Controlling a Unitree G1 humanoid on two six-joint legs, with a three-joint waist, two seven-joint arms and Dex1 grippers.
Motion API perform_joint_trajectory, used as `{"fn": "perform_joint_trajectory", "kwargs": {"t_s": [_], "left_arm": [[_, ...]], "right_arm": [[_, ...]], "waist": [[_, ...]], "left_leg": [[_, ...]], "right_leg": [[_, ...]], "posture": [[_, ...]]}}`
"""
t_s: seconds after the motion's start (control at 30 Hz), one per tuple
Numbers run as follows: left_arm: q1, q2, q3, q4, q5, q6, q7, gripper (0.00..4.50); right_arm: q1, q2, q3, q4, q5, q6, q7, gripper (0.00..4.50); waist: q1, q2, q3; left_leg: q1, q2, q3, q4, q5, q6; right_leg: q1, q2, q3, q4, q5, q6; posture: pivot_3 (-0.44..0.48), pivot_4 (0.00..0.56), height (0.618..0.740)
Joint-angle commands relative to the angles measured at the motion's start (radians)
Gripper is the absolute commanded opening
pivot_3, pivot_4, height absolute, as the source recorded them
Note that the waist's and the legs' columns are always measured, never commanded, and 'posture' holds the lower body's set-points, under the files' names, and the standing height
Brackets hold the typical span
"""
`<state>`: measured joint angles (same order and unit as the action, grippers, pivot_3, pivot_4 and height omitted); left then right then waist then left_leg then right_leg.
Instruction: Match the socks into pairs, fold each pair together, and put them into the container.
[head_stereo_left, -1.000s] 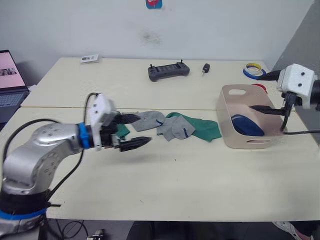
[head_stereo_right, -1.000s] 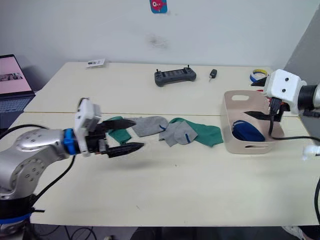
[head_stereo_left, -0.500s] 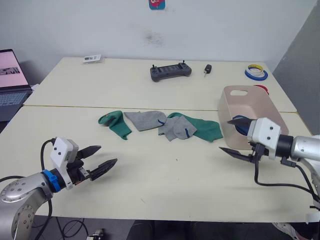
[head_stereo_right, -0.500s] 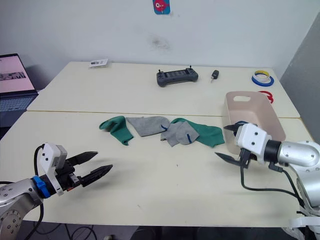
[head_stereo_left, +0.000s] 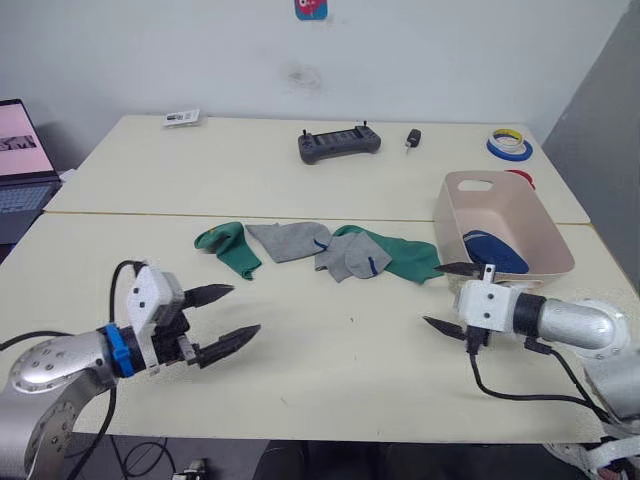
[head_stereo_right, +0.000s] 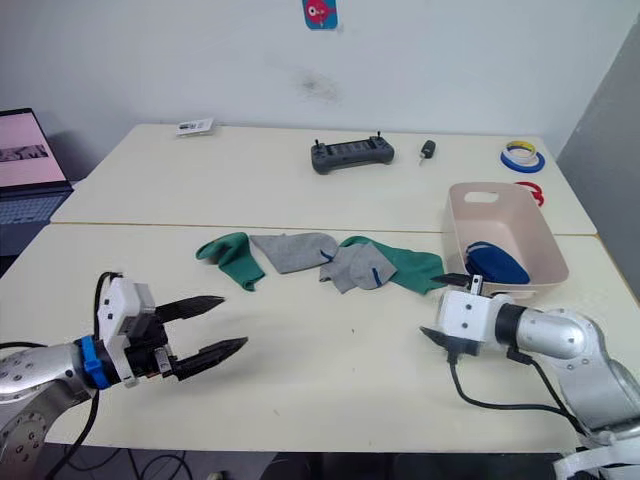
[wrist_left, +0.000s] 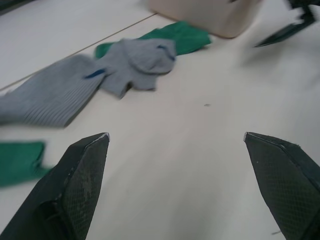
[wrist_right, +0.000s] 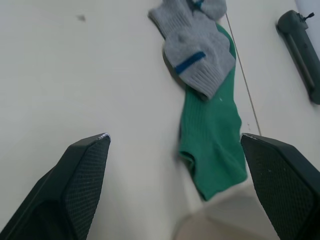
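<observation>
Nearest on the worktop (head_stereo_left: 330, 370) are the two arms, both low over its front part. The left gripper (head_stereo_left: 228, 317) hovers at the near left with its fingers spread wide and nothing between them, pointing toward the socks. The right gripper (head_stereo_left: 450, 296) sits at the near right, just in front of the container (head_stereo_left: 552, 255), fingers likewise spread and empty.

Beyond them, across the middle of the worktop, lies a row of four socks. From left to right: a green sock (head_stereo_left: 228, 247) lying alone, a grey sock (head_stereo_left: 288, 240) stretched flat, a second grey sock (head_stereo_left: 350, 257) bunched up and overlapping it, and a second green sock (head_stereo_left: 400, 256) partly under that bunched grey one, its far end close to the container. Inside the container lies a folded blue pair (head_stereo_left: 495, 251), so judging by this, one pair is done and two remain.

The step in hand looks like choosing the next pair. The grey socks already touch each other, so they seem the easier match. The right gripper would do well to lift the bunched grey sock clear of the green one beneath, pinching only the grey fabric near its cuff, so the green sock is not dragged along. The left gripper could pin or take the flat grey sock so the two can be laid together.

At the far edge rest a black controller (head_stereo_left: 339, 141), a small dark key-like item (head_stereo_left: 412, 136), and tape rolls (head_stereo_left: 509, 145) at the far right.
</observation>
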<state>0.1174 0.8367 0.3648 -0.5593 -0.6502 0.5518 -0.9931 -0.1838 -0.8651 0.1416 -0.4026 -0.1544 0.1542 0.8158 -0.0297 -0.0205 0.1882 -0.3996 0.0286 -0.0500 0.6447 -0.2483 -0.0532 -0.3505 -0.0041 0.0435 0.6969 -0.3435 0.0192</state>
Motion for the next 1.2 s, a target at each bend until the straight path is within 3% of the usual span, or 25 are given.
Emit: {"fn": "perform_joint_trajectory", "kwargs": {"t_s": [0.03,0.23,0.37,0.4,0.47,0.8,0.83,1.2], "left_arm": [[-0.077,0.04,-0.043,-0.051,-0.03,-0.01,-0.032,4.5],[-0.191,0.033,-0.115,-0.037,-0.041,0.0,-0.024,4.5],[-0.189,0.027,-0.128,-0.035,-0.035,-0.009,-0.025,4.5],[-0.186,0.026,-0.13,-0.033,-0.032,-0.013,-0.026,4.5],[-0.183,0.025,-0.134,-0.031,-0.028,-0.017,-0.027,4.5],[-0.189,0.013,-0.158,-0.016,-0.014,-0.035,-0.025,4.5],[-0.194,0.012,-0.162,-0.013,-0.013,-0.037,-0.024,4.5],[-0.201,0.005,-0.17,0.023,0.029,-0.064,-0.01,4.5]], "right_arm": [[-0.086,-0.003,0.073,0.07,-0.159,-0.099,-0.048,4.45],[-0.223,0.04,0.204,0.234,-0.333,-0.223,-0.066,4.45],[-0.274,0.082,0.236,0.304,-0.392,-0.242,-0.073,4.45],[-0.283,0.088,0.243,0.316,-0.405,-0.242,-0.069,4.28],[-0.291,0.096,0.247,0.333,-0.423,-0.239,-0.063,3.86],[-0.304,0.101,0.226,0.346,-0.445,-0.221,-0.02,0.19],[-0.304,0.1,0.223,0.341,-0.442,-0.219,-0.014,0.01],[-0.295,0.079,0.144,0.219,-0.279,-0.157,0.127,0.01]], "waist": [[0.0,0.0,0.0],[-0.001,0.0,0.0],[-0.003,0.0,0.0],[-0.003,0.0,0.0],[-0.002,0.0,0.0],[-0.001,0.0,0.0],[-0.001,0.0,0.0],[-0.001,0.0,0.0]], "left_leg": [[0.0,0.0,0.0,0.0,0.0,0.0],[0.0,0.0,0.0,0.0,0.0,0.0],[0.0,0.0,0.0,0.0,0.0,0.0],[0.0,0.0,0.0,0.0,0.0,0.0],[0.0,0.0,0.0,0.0,0.0,0.0],[0.0,0.0,0.0,0.0,0.0,0.0],[0.0,0.0,0.0,0.0,0.0,0.0],[0.0,0.0,-0.001,0.0,0.0,0.0]], "right_leg": [[0.0,0.0,0.0,0.0,0.0,0.0],[0.0,0.001,0.0,0.0,0.0,0.0],[0.0,0.001,0.0,0.0,0.0,0.0],[0.0,0.001,0.0,0.0,0.0,0.0],[0.0,0.001,0.0,0.0,0.0,0.0],[0.0,0.0,0.0,0.001,0.0,0.0],[0.0,0.0,0.0,0.001,0.0,0.0],[0.0,0.0,0.0,0.001,0.0,0.0]], "posture": [[0.0,0.15,0.74],[0.0,0.15,0.74],[0.0,0.15,0.74],[0.0,0.15,0.74],[0.0,0.15,0.74],[0.0,0.15,0.74],[0.0,0.15,0.74],[0.0,0.15,0.74]]}}
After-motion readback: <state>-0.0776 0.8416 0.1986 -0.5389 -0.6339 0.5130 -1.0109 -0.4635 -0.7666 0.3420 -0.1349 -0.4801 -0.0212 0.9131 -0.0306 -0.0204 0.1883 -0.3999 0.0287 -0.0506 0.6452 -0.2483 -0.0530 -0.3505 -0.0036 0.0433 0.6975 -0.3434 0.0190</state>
